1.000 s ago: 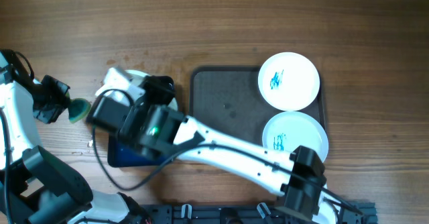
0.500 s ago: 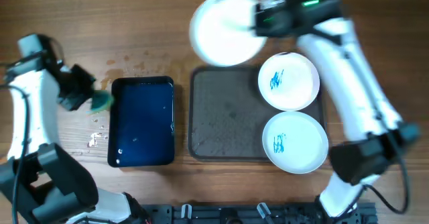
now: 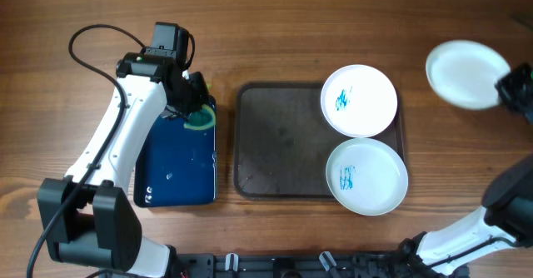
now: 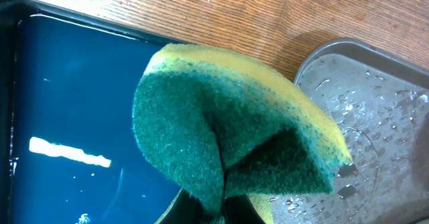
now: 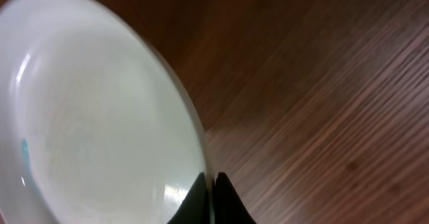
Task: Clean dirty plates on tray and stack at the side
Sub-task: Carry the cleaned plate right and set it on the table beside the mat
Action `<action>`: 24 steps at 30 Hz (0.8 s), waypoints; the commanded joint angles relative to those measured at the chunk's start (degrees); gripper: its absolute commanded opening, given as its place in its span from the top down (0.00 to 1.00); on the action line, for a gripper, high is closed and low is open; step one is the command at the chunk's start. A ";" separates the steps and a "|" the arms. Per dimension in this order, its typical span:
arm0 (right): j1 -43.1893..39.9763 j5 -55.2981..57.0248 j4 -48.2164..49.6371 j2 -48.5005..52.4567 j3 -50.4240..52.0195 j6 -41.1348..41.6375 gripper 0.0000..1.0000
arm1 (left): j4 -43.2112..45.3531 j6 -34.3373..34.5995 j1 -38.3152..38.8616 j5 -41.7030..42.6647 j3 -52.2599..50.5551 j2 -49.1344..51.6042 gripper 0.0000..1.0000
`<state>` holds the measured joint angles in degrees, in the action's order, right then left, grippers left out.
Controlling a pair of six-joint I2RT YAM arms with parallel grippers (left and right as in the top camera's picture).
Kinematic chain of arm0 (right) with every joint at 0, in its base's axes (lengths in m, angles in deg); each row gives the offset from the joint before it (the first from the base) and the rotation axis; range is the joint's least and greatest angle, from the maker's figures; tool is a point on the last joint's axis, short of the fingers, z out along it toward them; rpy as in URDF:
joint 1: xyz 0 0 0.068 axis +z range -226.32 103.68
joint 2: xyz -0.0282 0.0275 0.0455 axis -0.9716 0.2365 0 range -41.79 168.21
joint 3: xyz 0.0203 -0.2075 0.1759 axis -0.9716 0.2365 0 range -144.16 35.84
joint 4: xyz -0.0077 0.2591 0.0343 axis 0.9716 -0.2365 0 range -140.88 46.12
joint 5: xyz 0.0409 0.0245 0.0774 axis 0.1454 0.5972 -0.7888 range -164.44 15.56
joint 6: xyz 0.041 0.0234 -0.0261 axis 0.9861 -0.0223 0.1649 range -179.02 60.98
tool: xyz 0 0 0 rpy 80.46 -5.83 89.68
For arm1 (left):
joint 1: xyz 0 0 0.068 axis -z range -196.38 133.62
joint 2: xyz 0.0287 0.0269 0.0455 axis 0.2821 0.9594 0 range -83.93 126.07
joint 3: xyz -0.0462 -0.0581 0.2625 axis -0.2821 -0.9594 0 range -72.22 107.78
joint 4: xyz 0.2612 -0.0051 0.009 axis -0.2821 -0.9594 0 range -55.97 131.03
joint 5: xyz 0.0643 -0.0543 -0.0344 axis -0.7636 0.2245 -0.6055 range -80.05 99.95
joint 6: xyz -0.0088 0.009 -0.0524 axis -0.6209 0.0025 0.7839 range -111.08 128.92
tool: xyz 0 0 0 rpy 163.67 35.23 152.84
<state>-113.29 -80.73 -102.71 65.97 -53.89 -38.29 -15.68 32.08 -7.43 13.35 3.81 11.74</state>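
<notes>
Right arm holds one plate out at the side; two scribbled plates wait on the tray.

My right gripper (image 5: 211, 192) has its fingers pressed together on the rim of a round white shallow plate (image 3: 467, 74), which hangs tilted over bare wood, just beyond the right edge of the large grey-brown rectangular tray (image 3: 279, 145). From the fingers the plate reaches to the left, toward the tray, so I judge that lowering it here starts the stack. The two other white plates (image 3: 359, 101), each with a blue-teal scribble, lie on the right end of the tray, near the right arm. My left gripper (image 3: 190, 107) pinches a folded green and yellow sponge (image 4: 228, 123) above the corner of the smaller dark blue tray (image 3: 175, 166), just beside the big tray's left edge and across its bare half from them.
</notes>
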 commanded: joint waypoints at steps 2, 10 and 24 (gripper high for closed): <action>-2.64 -3.26 8.26 -0.13 11.17 1.44 0.96 | -0.33 -0.44 0.22 -1.11 1.14 0.00 0.96; -2.69 -2.82 12.83 3.02 17.75 3.67 0.66 | -0.98 -0.46 0.22 -1.11 1.14 0.00 0.96; 11.34 -11.76 -4.35 -8.61 -4.07 -15.74 0.38 | -0.02 -0.48 0.22 -1.11 1.14 0.00 0.96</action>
<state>-108.48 -86.58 -105.51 61.03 -56.28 -44.06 -16.23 32.08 -7.37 12.80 3.81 11.74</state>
